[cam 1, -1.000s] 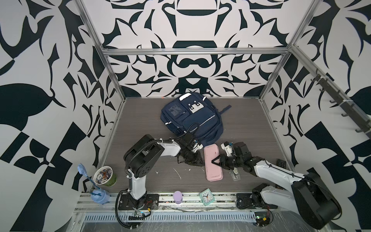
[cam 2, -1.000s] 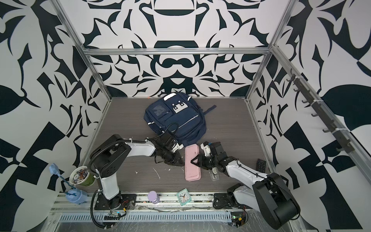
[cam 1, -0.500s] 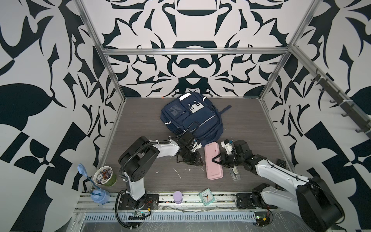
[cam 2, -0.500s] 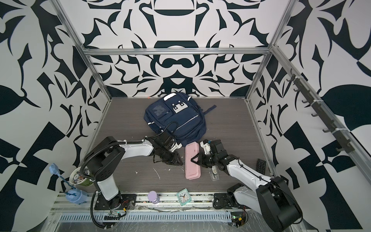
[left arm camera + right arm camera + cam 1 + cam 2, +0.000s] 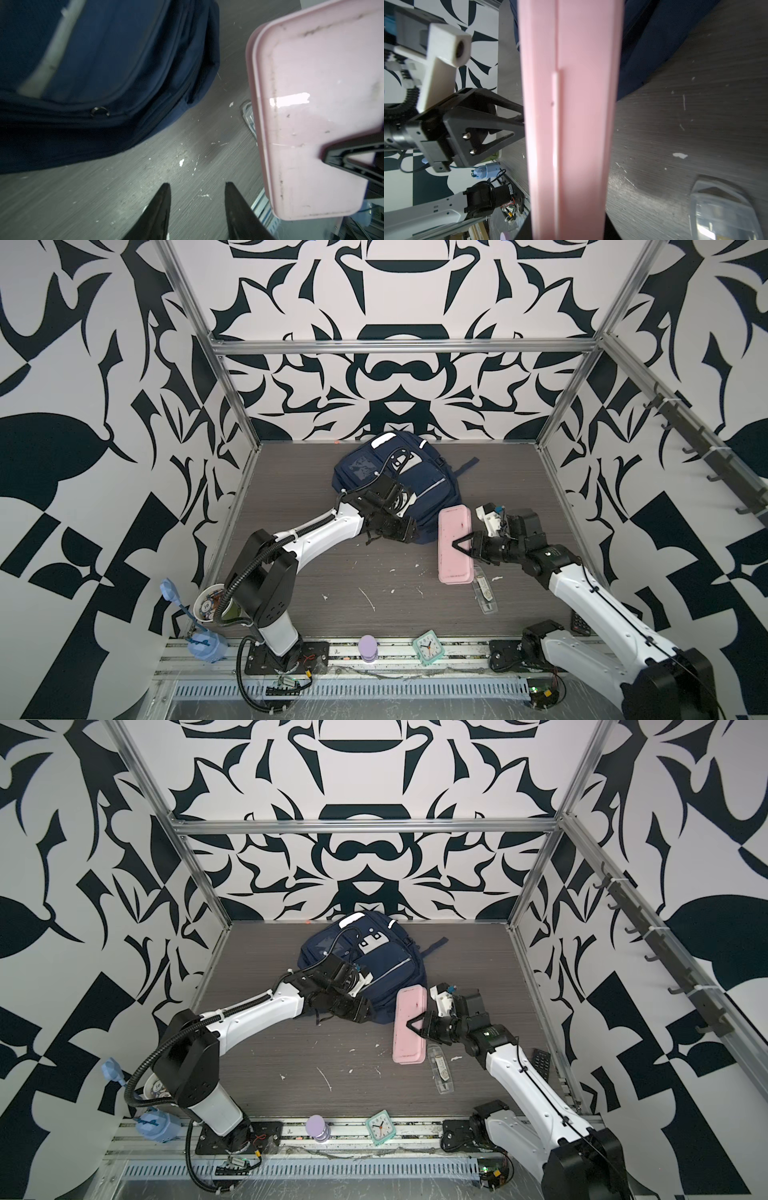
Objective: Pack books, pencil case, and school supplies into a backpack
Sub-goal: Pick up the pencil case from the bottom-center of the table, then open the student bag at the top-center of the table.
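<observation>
Walls (image 5: 395, 377) of bold black-and-white leaf shapes close in three sides of a small cell. They are framed by silver metal posts (image 5: 232, 381), with a row of dark hooks (image 5: 685, 439) along one side. The floor of the cell is a grey wood-grain bench (image 5: 332, 572), scuffed and speckled with white flecks (image 5: 368, 599). Two white-and-black arms reach in from a rail (image 5: 374, 659) at the near edge.

The left pincer (image 5: 197, 188) hangs low over bare bench, its two black fingers moderately apart and holding nothing. The navy backpack (image 5: 432, 489) lies flat close beside it, stretching toward the back wall.

The right pincer (image 5: 457, 545) is closed on the long edge of the pale pink pencil case (image 5: 451, 568). One finger lies across the upper face; the other is hidden beneath. The case sits between the two pincers, one end near the backpack. The school supplies (image 5: 484, 591), a small clear packet, lie on the bench just under the right pincer's wrist, beside the case. In front of both pincers, at the near edge, a teal alarm clock (image 5: 428, 647) stands on the rail.
</observation>
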Action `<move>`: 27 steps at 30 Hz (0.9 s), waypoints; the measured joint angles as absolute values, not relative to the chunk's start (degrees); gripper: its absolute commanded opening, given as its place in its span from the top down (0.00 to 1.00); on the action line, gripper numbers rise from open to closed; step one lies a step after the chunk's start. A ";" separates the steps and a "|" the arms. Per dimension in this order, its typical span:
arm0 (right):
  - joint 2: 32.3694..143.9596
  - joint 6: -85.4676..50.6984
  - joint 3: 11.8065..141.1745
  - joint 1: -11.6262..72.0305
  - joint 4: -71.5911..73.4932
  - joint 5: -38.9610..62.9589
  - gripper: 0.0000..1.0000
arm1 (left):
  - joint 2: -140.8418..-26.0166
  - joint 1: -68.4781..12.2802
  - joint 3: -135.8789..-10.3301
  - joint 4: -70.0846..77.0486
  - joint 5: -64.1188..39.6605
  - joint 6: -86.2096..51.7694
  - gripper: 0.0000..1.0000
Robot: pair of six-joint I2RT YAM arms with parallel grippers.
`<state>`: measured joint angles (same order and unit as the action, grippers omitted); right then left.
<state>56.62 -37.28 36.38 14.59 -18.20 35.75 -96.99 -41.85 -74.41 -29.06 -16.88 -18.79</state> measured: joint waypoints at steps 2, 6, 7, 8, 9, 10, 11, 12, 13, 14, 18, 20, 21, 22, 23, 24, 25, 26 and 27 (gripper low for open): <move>57.80 -37.54 37.17 13.21 -17.43 35.75 0.78 | -98.80 -41.85 -78.74 -31.20 -13.13 -17.12 0.51; 60.88 -39.62 38.26 10.04 -14.50 35.75 0.78 | -104.18 -41.91 -86.24 -34.98 -5.96 -13.76 0.50; 61.52 -40.29 38.46 9.37 -13.82 35.75 0.78 | -105.43 -42.00 -87.44 -35.75 -4.36 -12.95 0.50; 62.33 -40.99 38.68 8.56 -12.84 35.75 0.78 | -106.91 -42.11 -88.92 -36.80 -2.52 -12.12 0.50; 63.16 -41.98 38.92 7.84 -11.79 35.73 0.78 | -108.22 -42.19 -90.19 -37.52 -1.08 -11.53 0.50; 63.92 -42.76 39.22 7.25 -11.07 35.70 0.78 | -109.40 -42.26 -91.35 -38.15 0.19 -10.98 0.50; 64.69 -43.62 39.51 6.68 -10.15 35.59 0.78 | -110.67 -42.37 -92.73 -38.94 1.41 -10.44 0.50; 65.34 -44.47 39.75 6.17 -9.21 35.46 0.78 | -111.90 -42.54 -93.89 -39.29 2.57 -10.02 0.50; 65.78 -45.10 39.97 5.82 -8.60 35.31 0.78 | -112.81 -42.76 -94.85 -39.68 3.51 -9.63 0.50; 66.17 -45.76 40.16 5.50 -7.97 35.24 0.78 | -113.97 -43.11 -96.03 -40.18 4.62 -9.17 0.50; 66.87 -46.96 40.45 4.86 -6.20 35.22 0.78 | -117.12 -44.88 -99.00 -41.06 8.08 -7.35 0.50; 66.94 -47.18 40.45 4.56 -5.96 35.35 0.78 | -118.39 -45.80 -99.83 -41.56 9.65 -6.37 0.50; 66.94 -47.27 40.45 4.45 -5.87 35.35 0.78 | -119.00 -46.19 -100.25 -41.71 10.44 -5.89 0.50; 66.94 -47.33 40.45 4.29 -5.76 35.40 0.78 | -119.57 -46.50 -100.51 -41.82 11.07 -5.56 0.50; 66.94 -47.44 40.45 4.16 -5.63 35.44 0.78 | -120.25 -46.81 -100.73 -41.95 11.90 -5.13 0.50; 66.94 -47.53 40.42 4.05 -5.41 35.48 0.78 | -120.77 -47.05 -100.92 -42.19 12.67 -4.78 0.50; 66.92 -47.68 40.38 3.95 -5.15 35.57 0.78 | -121.30 -47.27 -101.14 -42.39 13.26 -4.56 0.50; 66.92 -47.75 40.23 3.81 -4.80 35.66 0.78 | -121.95 -47.40 -101.36 -42.54 14.13 -4.43 0.51; 66.92 -47.90 40.05 3.79 -4.47 35.79 0.78 | -122.83 -47.53 -102.19 -43.24 15.14 -4.45 0.52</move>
<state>66.92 -47.90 40.05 3.79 -4.47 35.79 -122.83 -47.53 -102.19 -43.24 15.14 -4.45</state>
